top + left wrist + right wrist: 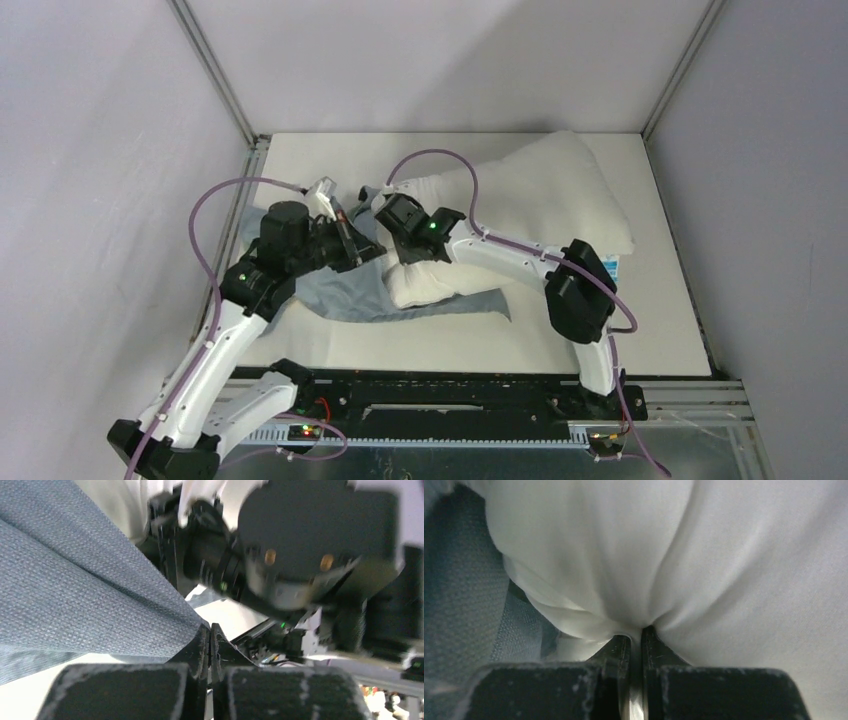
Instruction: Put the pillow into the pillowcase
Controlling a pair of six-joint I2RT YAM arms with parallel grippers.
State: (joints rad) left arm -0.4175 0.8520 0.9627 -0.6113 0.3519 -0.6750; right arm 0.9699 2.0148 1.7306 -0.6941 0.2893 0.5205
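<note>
Plump off-white pillow (560, 190), diagonal, near end against the wrinkled blue-grey pillowcase (345, 295).

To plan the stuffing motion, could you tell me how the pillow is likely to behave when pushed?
The pillow probably squashes rather than slides: it puckers deeply where the right fingers pinch it. Likely floppy too: it narrows toward that grip.
</note>
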